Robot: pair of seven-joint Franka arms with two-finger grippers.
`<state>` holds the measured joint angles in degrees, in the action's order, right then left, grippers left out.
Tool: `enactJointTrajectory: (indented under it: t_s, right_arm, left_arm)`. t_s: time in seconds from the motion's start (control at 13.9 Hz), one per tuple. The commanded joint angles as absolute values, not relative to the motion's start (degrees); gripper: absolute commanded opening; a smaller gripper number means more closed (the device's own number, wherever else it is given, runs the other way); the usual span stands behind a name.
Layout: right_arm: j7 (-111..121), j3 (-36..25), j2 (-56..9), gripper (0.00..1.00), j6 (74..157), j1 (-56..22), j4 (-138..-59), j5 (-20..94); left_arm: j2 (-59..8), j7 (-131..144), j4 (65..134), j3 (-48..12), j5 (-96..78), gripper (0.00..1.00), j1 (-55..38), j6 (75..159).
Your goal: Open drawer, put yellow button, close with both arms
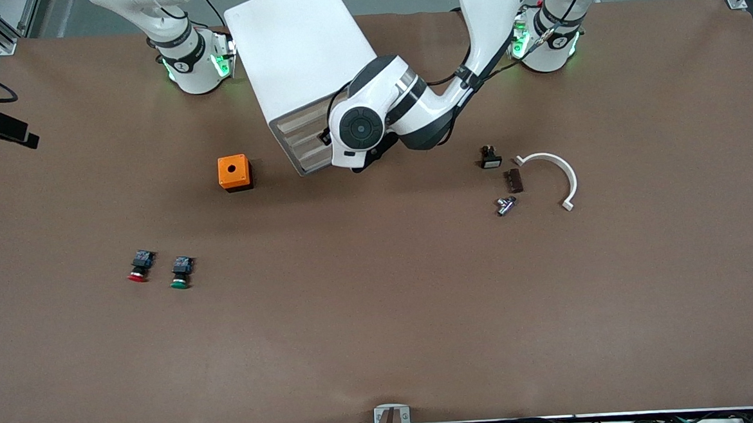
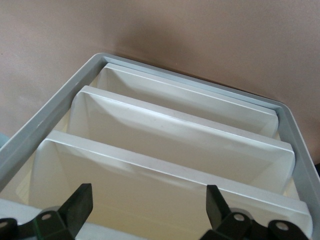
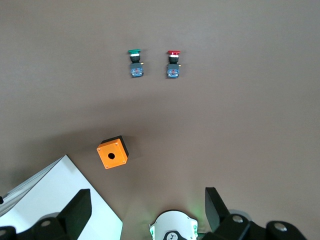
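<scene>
**Left arm at the drawer fronts**

Left gripper (image 2: 147,207), jaws wide and empty, faces the boxy white cabinet's (image 1: 297,45) smooth beige drawer (image 2: 165,172) fronts. Right gripper (image 3: 147,207), high above the table (image 1: 382,314), hangs spread too. I can't spot the yellow button.

No readable text, label or number shows on anything.

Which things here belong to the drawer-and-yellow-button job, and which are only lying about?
Job: white cabinet's top beige drawer; open left gripper in front of it; open right gripper waiting above the table. Yellow button not seen.
Lying about: orange box, red-capped button, green-capped button, white curved piece, brown block, small metal fitting.
</scene>
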<state>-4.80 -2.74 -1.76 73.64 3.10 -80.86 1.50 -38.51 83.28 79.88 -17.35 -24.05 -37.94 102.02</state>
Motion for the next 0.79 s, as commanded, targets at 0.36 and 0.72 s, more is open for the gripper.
enactJointTrajectory:
  t_s: [0.36,0.72]
  right_arm:
    - [-4.2,-1.6,7.0,1.00,80.8,4.7,-92.2,2.6]
    - [-4.4,-1.5,7.6,1.00,81.0,4.0,-92.5,2.7]
  left_arm:
    - [-32.0,83.5,79.8,-17.4,-15.8,1.00,-27.9,102.0]
    - [-27.3,79.9,78.0,-17.6,-6.7,1.00,-18.8,98.5]
